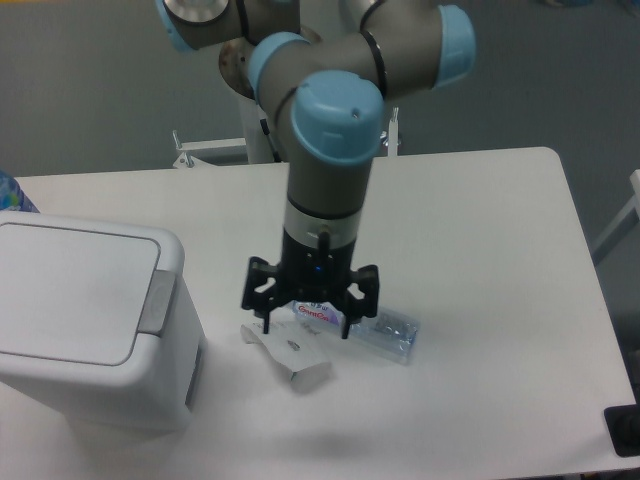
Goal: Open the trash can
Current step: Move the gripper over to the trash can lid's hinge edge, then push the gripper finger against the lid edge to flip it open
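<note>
The trash can (pixel 85 320) is a boxy white bin at the left of the table, its flat lid down and its grey push-tab (pixel 153 302) on the right edge of the lid. My gripper (pixel 308 322) hangs point-down from the arm, to the right of the bin, with its fingers spread and nothing between them. It hovers over the clear plastic bottle (pixel 385 334) and the folded grey cardboard piece (pixel 292 355). The gripper stands about a hand's width right of the push-tab.
The bottle lies on its side, partly hidden behind the gripper. The cardboard piece lies just in front of it. The arm's base column (pixel 270 120) stands at the table's back edge. A blue object (pixel 12 195) pokes in at the far left.
</note>
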### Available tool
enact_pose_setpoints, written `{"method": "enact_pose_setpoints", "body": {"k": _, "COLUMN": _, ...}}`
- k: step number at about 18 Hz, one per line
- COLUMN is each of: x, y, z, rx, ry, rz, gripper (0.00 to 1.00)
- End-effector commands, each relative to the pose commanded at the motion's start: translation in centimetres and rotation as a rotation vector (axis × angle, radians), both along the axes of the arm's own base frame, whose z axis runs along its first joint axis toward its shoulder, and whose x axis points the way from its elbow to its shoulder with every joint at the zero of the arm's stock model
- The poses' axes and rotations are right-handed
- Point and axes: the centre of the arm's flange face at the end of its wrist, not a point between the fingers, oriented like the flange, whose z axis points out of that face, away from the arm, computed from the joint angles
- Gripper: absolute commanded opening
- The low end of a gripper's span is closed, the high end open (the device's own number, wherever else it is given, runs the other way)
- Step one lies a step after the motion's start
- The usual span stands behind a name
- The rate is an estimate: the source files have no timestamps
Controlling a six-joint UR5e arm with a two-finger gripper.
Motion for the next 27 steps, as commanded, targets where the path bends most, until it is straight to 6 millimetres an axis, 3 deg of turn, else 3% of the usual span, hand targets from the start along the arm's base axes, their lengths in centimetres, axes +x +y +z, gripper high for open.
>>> {"method": "enact_pose_setpoints", "body": {"k": 6, "x": 3.9, "y": 0.6, "z": 3.0, "rx": 0.04, "ry": 0.032, "rz": -0.057, "gripper": 1.0}}
{"method": "enact_pose_setpoints", "body": {"k": 11, "x": 6.7, "y": 1.4, "z": 2.7, "rx": 0.033, "ry": 0.023, "rz": -0.103, "gripper": 1.0}}
{"method": "enact_pose_setpoints", "body": {"k": 22, "x": 7.2, "y": 1.5, "z": 0.8, "rx": 0.004, "ry": 0.01, "rz": -0.107, "gripper": 1.0}}
{"method": "enact_pose_setpoints", "body": {"k": 27, "x": 7.1, "y": 1.7, "z": 0.8, "rx": 0.008, "ry": 0.015, "rz": -0.113, "gripper": 1.0}}
